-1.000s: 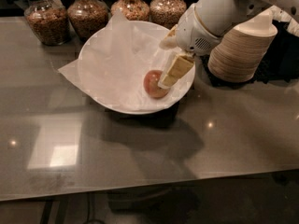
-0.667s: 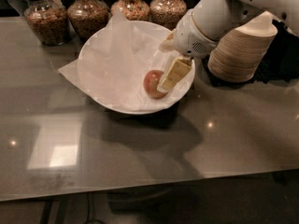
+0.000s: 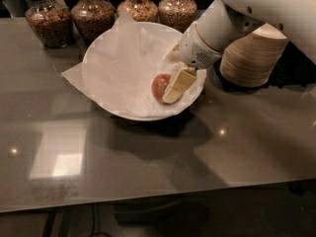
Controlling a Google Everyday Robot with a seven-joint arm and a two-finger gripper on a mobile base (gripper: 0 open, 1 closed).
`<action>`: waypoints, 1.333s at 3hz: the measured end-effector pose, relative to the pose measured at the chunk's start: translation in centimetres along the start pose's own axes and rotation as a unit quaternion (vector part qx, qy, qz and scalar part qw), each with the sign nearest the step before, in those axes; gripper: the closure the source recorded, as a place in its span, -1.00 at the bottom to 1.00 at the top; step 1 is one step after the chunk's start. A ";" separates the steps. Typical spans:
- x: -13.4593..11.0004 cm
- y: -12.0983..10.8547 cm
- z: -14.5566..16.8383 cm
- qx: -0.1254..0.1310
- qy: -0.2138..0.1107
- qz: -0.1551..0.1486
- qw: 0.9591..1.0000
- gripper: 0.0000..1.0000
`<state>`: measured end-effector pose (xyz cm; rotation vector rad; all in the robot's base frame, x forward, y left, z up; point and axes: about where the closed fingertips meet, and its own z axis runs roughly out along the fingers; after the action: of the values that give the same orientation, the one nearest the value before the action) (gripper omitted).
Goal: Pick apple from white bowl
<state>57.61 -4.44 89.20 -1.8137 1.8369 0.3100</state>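
Observation:
The apple (image 3: pixel 158 85), small and red with a yellowish patch, lies in the right part of the white bowl (image 3: pixel 101 100), a wide shallow bowl lined with crinkled white paper. My gripper (image 3: pixel 174 87) reaches down into the bowl from the upper right on its white arm. Its cream tip is right against the apple's right side and covers part of it. The apple rests on the paper.
Several glass jars of grains or nuts (image 3: pixel 92 15) stand along the back edge behind the bowl. A stack of beige paper bowls (image 3: pixel 253 56) stands just right of the bowl, under my arm. The grey glossy table (image 3: pixel 148 167) extends to the front edge.
My gripper has edged down and left inside the bowl, closer against the apple. The apple and bowl stay where they were.

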 end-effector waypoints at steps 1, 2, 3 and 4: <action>0.3 0.2 1.4 -0.011 -0.001 0.007 1.000 -0.50; 0.7 0.5 2.3 -0.020 -0.001 0.014 1.000 -0.46; 1.0 0.7 3.0 -0.027 -0.003 0.022 0.999 -0.42; 1.3 0.8 3.2 -0.029 -0.004 0.025 0.999 -0.42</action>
<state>57.56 -3.82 85.72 -1.8045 1.8880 0.3925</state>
